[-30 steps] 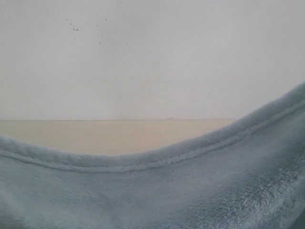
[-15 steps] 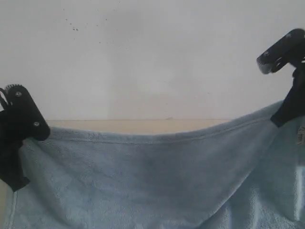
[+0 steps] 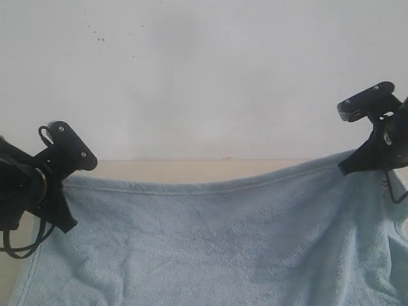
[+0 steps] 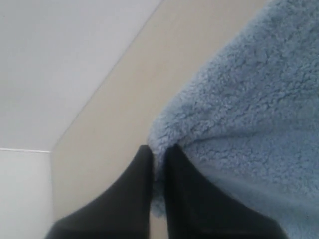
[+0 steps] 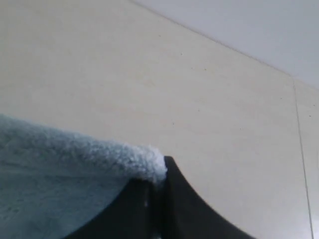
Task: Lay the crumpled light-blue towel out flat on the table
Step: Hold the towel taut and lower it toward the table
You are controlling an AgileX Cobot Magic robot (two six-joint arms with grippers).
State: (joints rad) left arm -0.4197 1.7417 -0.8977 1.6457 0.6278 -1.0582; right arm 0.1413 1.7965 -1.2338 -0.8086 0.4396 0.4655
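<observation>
The light-blue towel (image 3: 210,242) hangs stretched between my two grippers, its hemmed top edge sagging a little in the middle. My left gripper (image 3: 64,191) is shut on the towel's left top corner; the left wrist view shows fluffy towel (image 4: 249,114) pinched between the black fingers (image 4: 134,184). My right gripper (image 3: 357,162) is shut on the right top corner, and the right wrist view has the towel (image 5: 60,169) corner caught at the gripper (image 5: 158,174). The beige table (image 3: 191,171) shows as a strip behind the towel.
A plain white wall (image 3: 204,76) rises behind the table. The table's bare beige surface (image 5: 174,84) spreads beneath the right gripper. A black cable loop (image 3: 19,242) hangs from the left arm.
The towel has dropped and moved away from the camera, so both grippers came into view. Over the last half second both grippers moved inward and the top edge sank lower.
</observation>
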